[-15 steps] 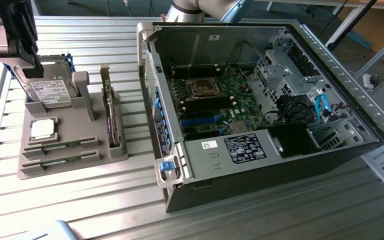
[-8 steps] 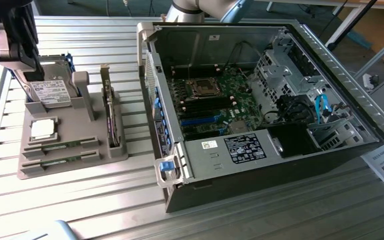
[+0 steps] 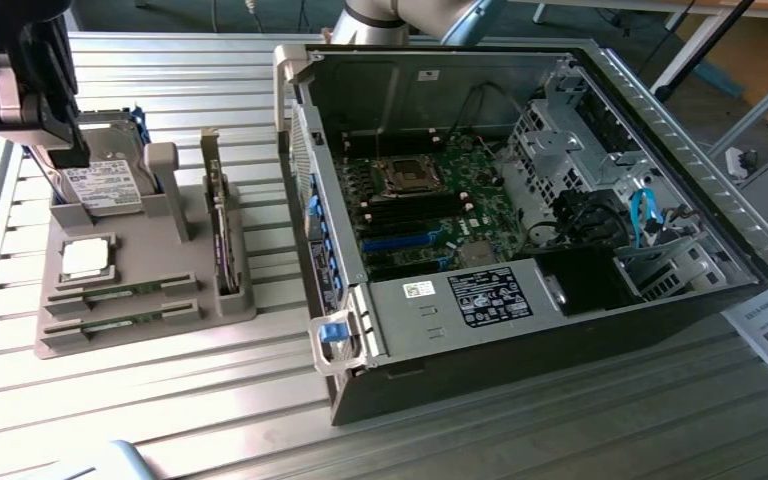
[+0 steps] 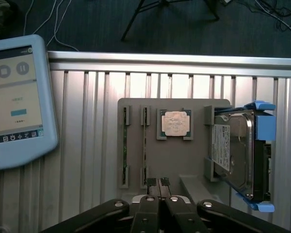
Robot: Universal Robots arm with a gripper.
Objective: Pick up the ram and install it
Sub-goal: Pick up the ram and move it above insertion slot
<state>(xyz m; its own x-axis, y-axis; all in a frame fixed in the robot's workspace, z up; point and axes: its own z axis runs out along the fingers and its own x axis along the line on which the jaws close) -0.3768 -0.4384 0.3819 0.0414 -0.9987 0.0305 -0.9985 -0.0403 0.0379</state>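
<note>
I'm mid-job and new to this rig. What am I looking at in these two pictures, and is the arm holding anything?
One robot arm works over a slatted metal table. The exterior view, from a camera off the arm, shows a grey holder at its left and an open computer case at its right. The wrist view looks down from the arm onto that holder, which carries a ram stick and its twin, a processor and a hard drive. A touch-screen pendant lies beside it. The jaws are shut and hold nothing.
</note>
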